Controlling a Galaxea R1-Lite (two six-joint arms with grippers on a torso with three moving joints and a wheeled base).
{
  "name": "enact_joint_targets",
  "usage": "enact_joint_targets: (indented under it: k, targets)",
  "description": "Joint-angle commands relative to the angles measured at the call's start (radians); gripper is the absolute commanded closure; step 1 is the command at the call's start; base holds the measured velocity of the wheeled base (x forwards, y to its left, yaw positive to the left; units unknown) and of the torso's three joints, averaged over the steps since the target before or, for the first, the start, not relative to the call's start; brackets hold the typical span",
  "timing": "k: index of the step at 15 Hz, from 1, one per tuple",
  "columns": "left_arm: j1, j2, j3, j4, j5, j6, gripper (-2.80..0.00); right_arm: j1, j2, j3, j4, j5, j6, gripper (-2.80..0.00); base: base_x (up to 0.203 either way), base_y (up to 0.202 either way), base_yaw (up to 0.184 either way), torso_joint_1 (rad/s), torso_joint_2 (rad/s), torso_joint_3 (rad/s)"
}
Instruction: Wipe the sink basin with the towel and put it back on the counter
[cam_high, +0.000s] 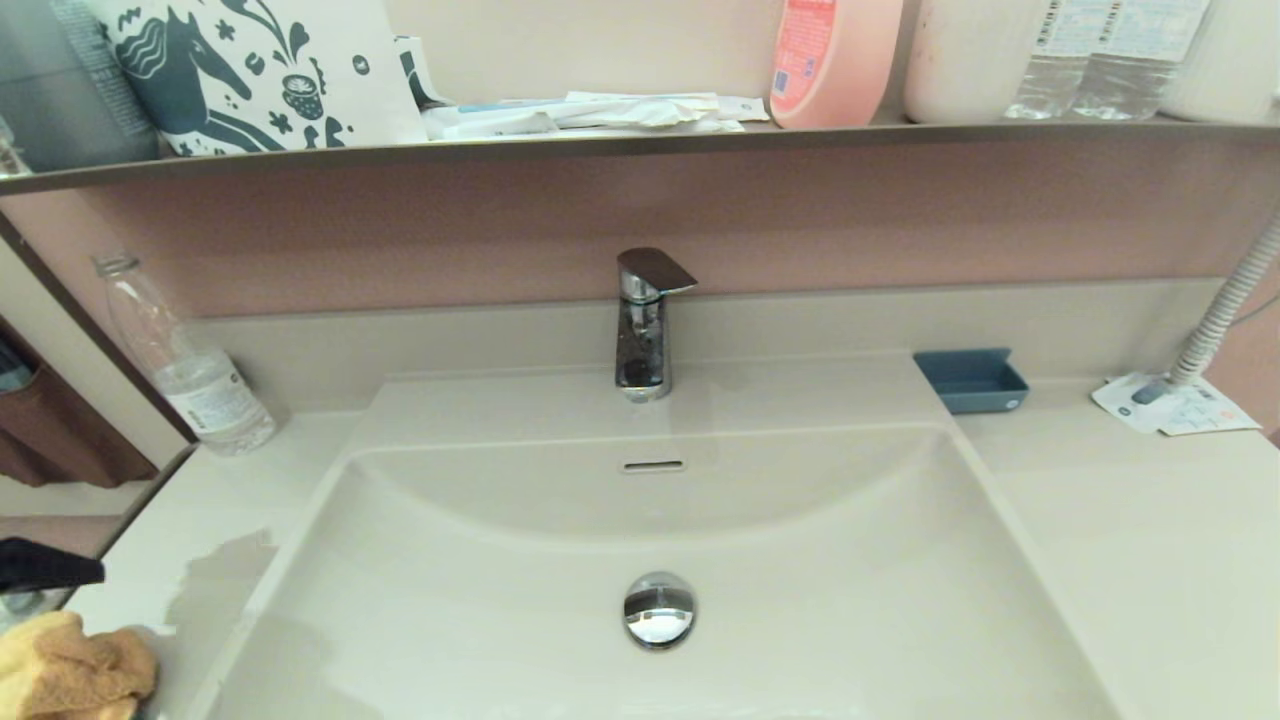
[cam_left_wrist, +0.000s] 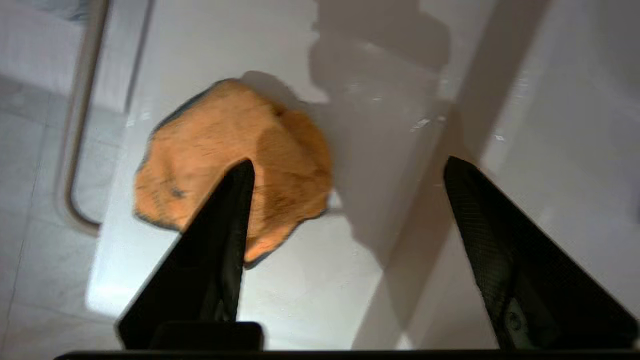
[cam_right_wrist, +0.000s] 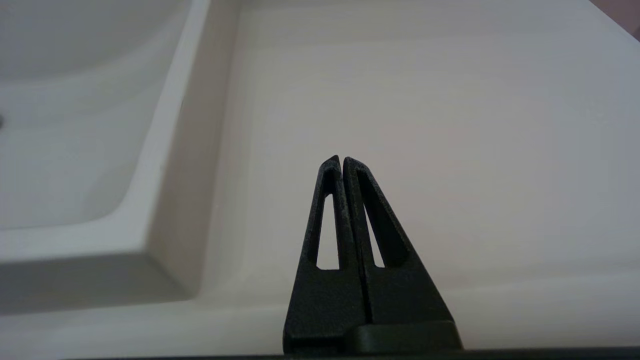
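Towel (cam_left_wrist: 210, 150) is bunched up on the tabletop (cam_high: 1120, 520), left of the sink basin (cam_high: 800, 600), at the tabletop's near left corner. In the head view it sits at the bottom-left edge, partly cut off. Dark trim shows along its rim in the left wrist view.

Left claw (cam_left_wrist: 347, 167) hangs over the tabletop next to the towel, fingers spread wide, nothing held. One finger (cam_left_wrist: 220, 240) overlaps the towel in the left wrist view; can't tell whether it touches. Head view only catches a black tip of that arm at the left edge, above the towel.

Right claw (cam_right_wrist: 341, 161) is over the bare tabletop right of the basin, fingers pressed together, gripping nothing. Basin rim runs just beside it in the right wrist view.

Basin is empty: chrome drain plug (cam_high: 659, 609) in the middle, overflow slot (cam_high: 653, 466) on the back wall, chrome faucet (cam_high: 645, 320) behind. Blue tray (cam_high: 970, 380) and paper leaflet (cam_high: 1175, 405) sit at back right, clear plastic bottle (cam_high: 185, 365) at back left.
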Motion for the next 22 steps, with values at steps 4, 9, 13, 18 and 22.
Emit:
enact_joint_targets:
  k: [4, 9, 13, 18, 22]
  targets:
    - [-0.21, -0.036, -0.001, 0.002, -0.019, -0.145, 0.0, 0.0, 0.001, 0.0, 0.0, 0.0, -0.001, 0.0, 0.0, 0.0, 0.0, 0.0, 0.0, 0.0]
    - [-0.349, -0.208, -0.005, -0.023, -0.134, -0.265, 0.0, 0.0, 0.001, 0.0, 0.0, 0.0, 0.001, 0.0, 0.0, 0.0, 0.0, 0.0, 0.0, 0.0]
    - [-0.379, -0.469, 0.02, -0.02, -0.206, -0.33, 0.0, 0.0, 0.001, 0.0, 0.0, 0.0, 0.001, 0.0, 0.0, 0.0, 0.0, 0.0, 0.0, 0.0]
    - [-0.562, -0.687, 0.006, 0.174, -0.244, -0.366, 0.0, 0.0, 0.001, 0.0, 0.0, 0.0, -0.001, 0.0, 0.0, 0.0, 0.0, 0.0, 0.0, 0.0]
    - [-0.599, -0.874, 0.063, 0.214, -0.188, -0.387, 0.0, 0.0, 0.001, 0.0, 0.0, 0.0, 0.0, 0.0, 0.0, 0.0, 0.0, 0.0, 0.0, 0.0]
